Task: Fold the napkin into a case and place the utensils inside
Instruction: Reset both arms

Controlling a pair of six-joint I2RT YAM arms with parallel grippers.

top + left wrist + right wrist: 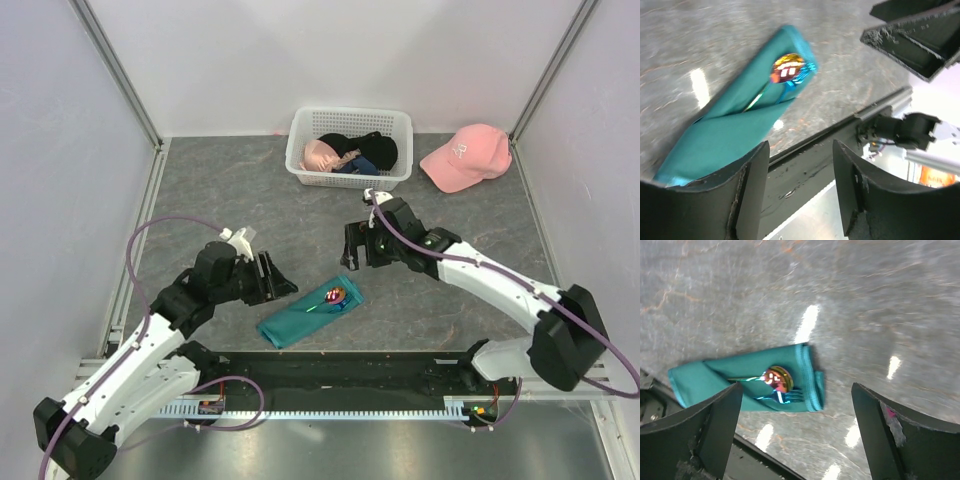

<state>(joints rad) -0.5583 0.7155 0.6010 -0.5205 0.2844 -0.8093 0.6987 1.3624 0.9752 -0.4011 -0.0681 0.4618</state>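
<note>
Since the flat teal cloth case (305, 315) between the open left gripper (272, 278) and right gripper (357, 250) holds the shiny iridescent metal utensils (335, 297), both should just back away.

The folded teal-green cloth case (300, 320) lies on the grey stone-patterned bench (200, 180) between the two sets of fingers. It is just right of the left fingers (272, 278) and on the near side of the right fingers (354, 250), touching neither. The thin metal utensils (335, 296) sit tucked in its layers, heads poking out at the end nearer the right fingers. Well behind both, the white plastic lattice basket (345, 178) holds black and pink garments (350, 152). The pink baseball cap (465, 157) lies to its right.
</note>
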